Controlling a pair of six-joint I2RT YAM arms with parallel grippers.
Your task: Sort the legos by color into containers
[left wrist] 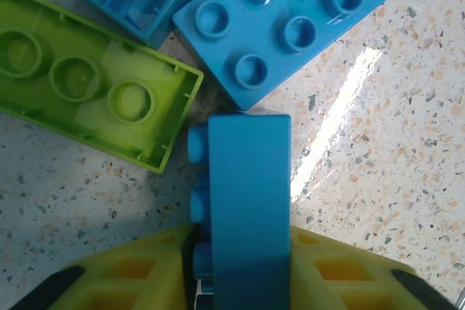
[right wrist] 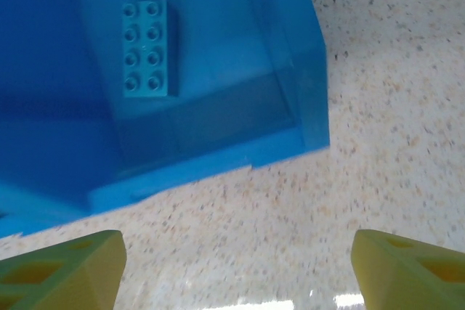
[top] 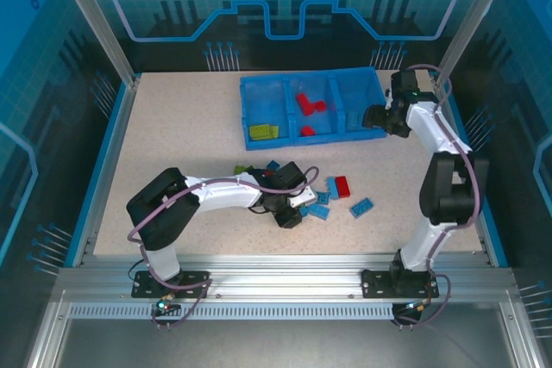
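Left gripper (left wrist: 243, 270) clamps blue brick (left wrist: 251, 179) | speckled tabletop (left wrist: 385, 194) | blue-panelled enclosure (top: 52, 127)

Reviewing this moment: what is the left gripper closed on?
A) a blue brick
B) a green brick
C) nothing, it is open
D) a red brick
A: in the left wrist view the left gripper has its jaws pressed against both sides of a blue brick, while the green brick lies loose on the table beside it.
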